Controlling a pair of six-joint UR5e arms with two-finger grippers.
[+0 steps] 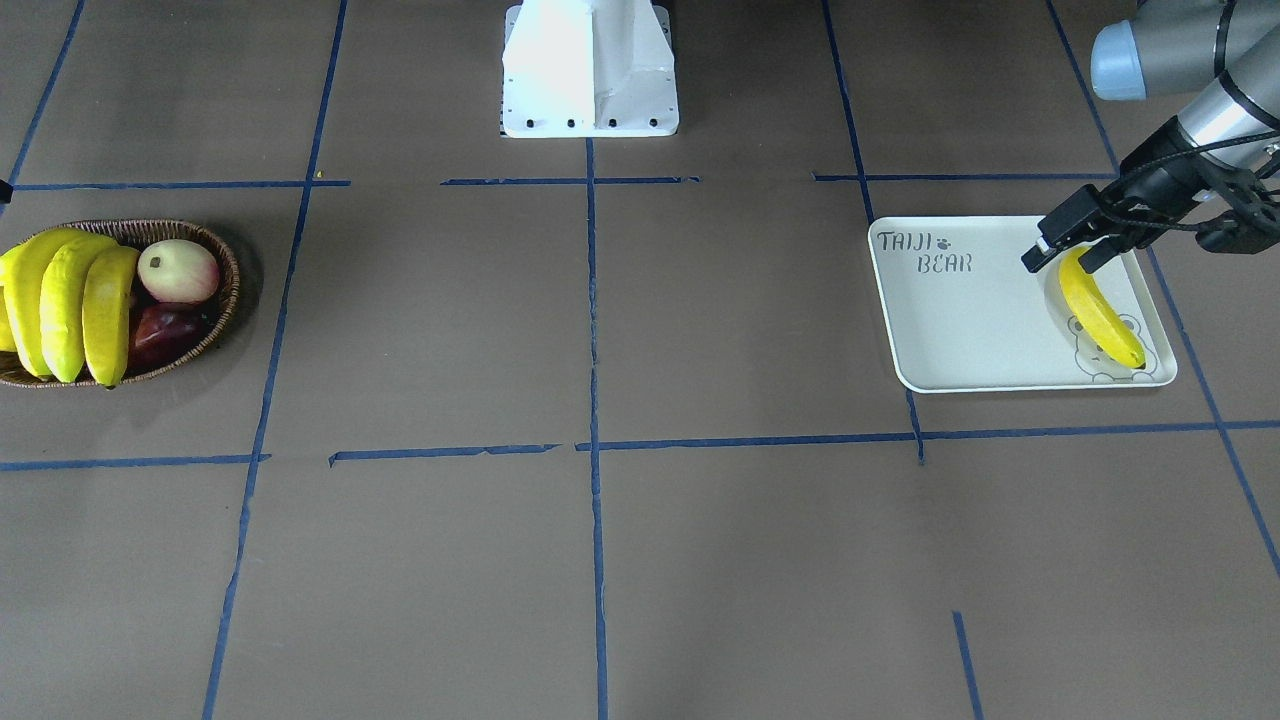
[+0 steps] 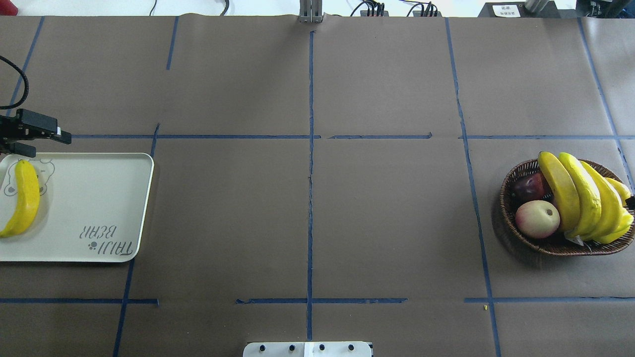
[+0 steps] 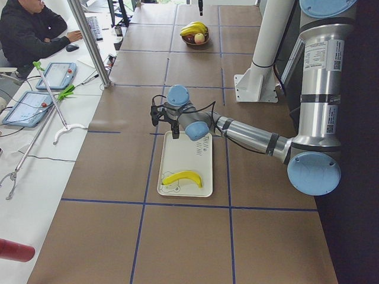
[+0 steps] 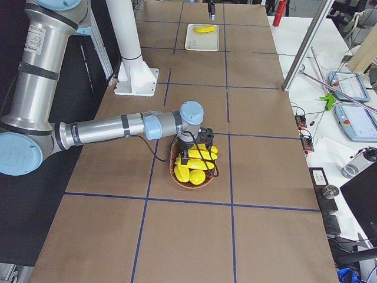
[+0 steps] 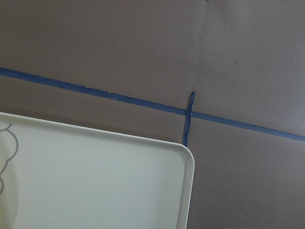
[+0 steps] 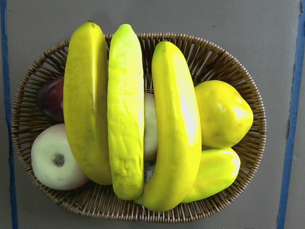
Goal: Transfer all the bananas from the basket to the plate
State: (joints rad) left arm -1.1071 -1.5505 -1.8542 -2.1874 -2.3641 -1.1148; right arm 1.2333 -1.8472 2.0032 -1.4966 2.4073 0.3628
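Note:
One banana (image 1: 1100,310) lies on the white "TAIJI BEAR" plate (image 1: 960,330), over the bear outline; it also shows in the overhead view (image 2: 22,198). My left gripper (image 1: 1060,262) is open and empty, high above the plate's edge. Three long bananas (image 6: 125,109) lie side by side across the wicker basket (image 6: 224,62), also seen in the overhead view (image 2: 580,193). My right gripper (image 4: 197,156) hovers over the basket; it is open. Its wrist view looks straight down on the fruit and shows no fingers.
The basket also holds a pale apple (image 6: 55,160), a dark red fruit (image 6: 50,98) and two stubbier yellow fruits (image 6: 221,112). The white robot base (image 1: 590,70) stands at the table's middle edge. An operator (image 3: 29,29) sits at a side table with tablets.

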